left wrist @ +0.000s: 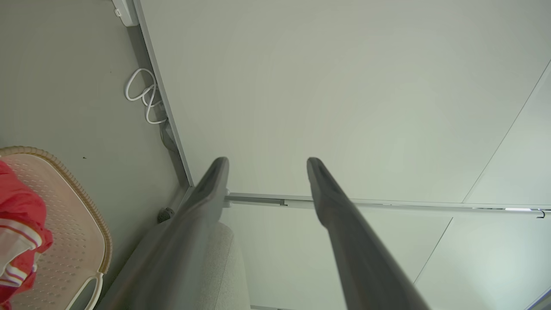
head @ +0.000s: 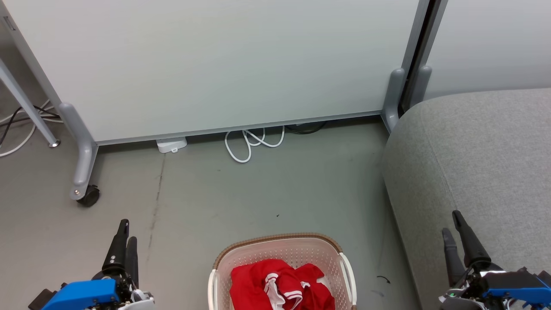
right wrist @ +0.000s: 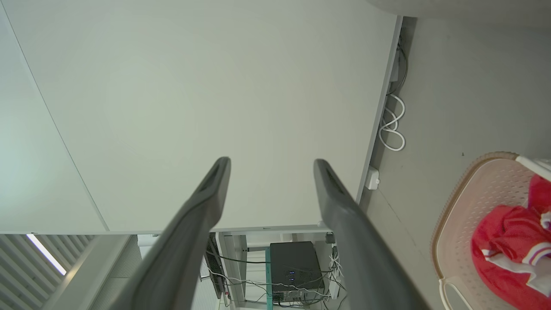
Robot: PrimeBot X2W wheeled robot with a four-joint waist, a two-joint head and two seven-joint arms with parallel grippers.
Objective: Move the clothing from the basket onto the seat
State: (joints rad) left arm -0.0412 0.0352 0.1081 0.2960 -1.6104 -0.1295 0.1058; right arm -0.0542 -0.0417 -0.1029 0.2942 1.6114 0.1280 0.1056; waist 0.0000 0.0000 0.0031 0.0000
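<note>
Nearest in, the left gripper sits at the near left above the floor, and the right gripper sits at the near right, over the edge of the seat as the head view has it. Both have their fingers spread apart with nothing between them; the wrist views show a clear gap on each.

Between the two grippers, also near, is the basket, standing on the floor. The clothing is all inside it, a crumpled red heap with white stripes and trim. It's bunched up enough that I can't tell where one piece ends and the other starts.

The seat is off to the right of the basket, not touching it, with a strip of floor between them and a small dark curl of something lying there.

Farther back it's bare grey floor, then a white cable looped at the foot of a pale partition panel. There's a small white box just left of the cable, and a black caster under the panel's grey leg at the left.
</note>
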